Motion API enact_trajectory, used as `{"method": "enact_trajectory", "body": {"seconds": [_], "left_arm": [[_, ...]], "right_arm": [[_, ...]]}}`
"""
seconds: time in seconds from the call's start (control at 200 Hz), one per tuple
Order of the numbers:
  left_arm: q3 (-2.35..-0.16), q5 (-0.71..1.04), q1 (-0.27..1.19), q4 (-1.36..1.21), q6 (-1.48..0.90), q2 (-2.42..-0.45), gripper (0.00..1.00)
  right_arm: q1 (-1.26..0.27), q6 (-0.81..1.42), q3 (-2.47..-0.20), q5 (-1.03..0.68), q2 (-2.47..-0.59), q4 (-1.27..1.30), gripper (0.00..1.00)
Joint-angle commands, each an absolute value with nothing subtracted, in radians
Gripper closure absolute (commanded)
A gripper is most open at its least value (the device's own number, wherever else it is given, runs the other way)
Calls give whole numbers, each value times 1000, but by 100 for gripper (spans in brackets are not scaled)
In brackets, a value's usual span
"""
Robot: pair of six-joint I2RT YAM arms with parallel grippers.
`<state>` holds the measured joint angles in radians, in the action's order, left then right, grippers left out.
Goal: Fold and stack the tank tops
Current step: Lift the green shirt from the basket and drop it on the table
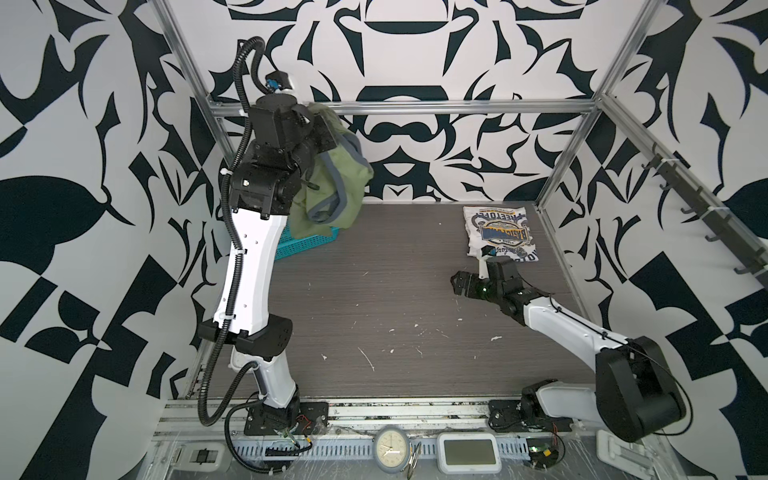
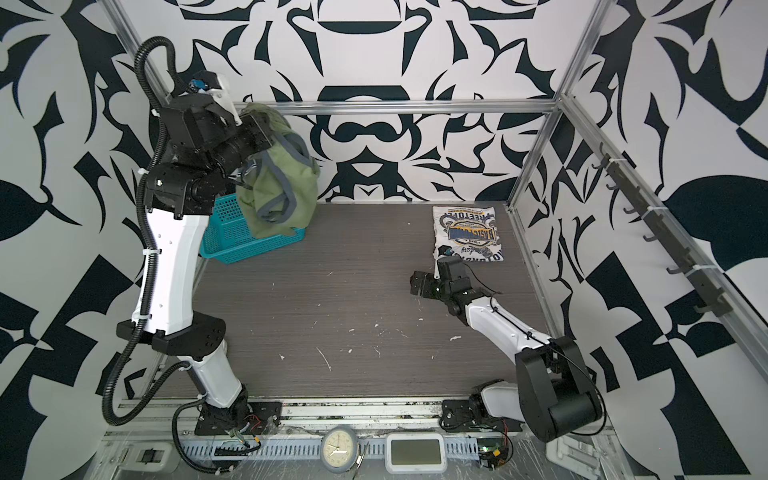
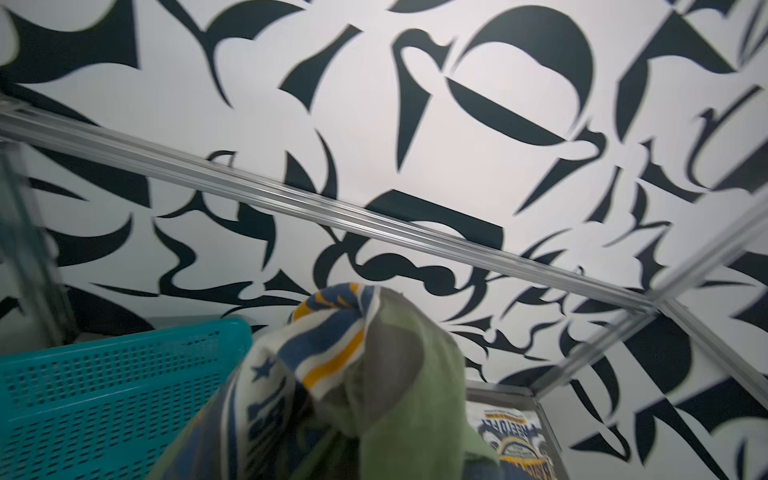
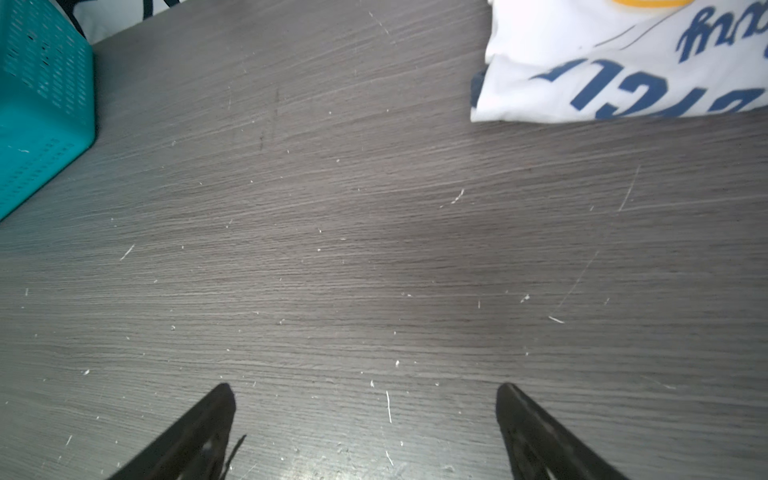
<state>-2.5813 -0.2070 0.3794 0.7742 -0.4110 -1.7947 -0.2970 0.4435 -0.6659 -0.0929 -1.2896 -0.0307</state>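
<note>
Olive tank top (image 1: 332, 183) hangs bunched in mid-air, pinched in closed L gripper (image 2: 259, 135) above teal basket (image 2: 232, 245) at back-left; white tank top (image 1: 500, 232) lies folded flat at back-right of table (image 1: 374, 299); R gripper (image 4: 361, 390) spread wide, empty, low just in front of it.

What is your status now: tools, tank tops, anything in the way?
Left tool shut on olive tank top, hanging over teal basket. Right tool open, empty, low over table. White tank top folded, back right. Nothing in the way.
</note>
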Motion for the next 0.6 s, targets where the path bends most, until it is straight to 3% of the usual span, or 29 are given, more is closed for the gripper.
{"method": "enact_trajectory", "body": {"seconds": [0.0, 0.385, 0.595], "left_arm": [[-2575, -193, 434, 769, -389, -1753, 100], [-2314, -29, 640, 705, -441, -1660, 100], [-1716, -128, 644, 496, -512, -1479, 100]], "right_arm": [[-302, 448, -664, -81, -1241, 1, 0], [-301, 462, -653, -86, -1109, -16, 0], [-302, 450, -670, -100, -1088, -63, 0]]}}
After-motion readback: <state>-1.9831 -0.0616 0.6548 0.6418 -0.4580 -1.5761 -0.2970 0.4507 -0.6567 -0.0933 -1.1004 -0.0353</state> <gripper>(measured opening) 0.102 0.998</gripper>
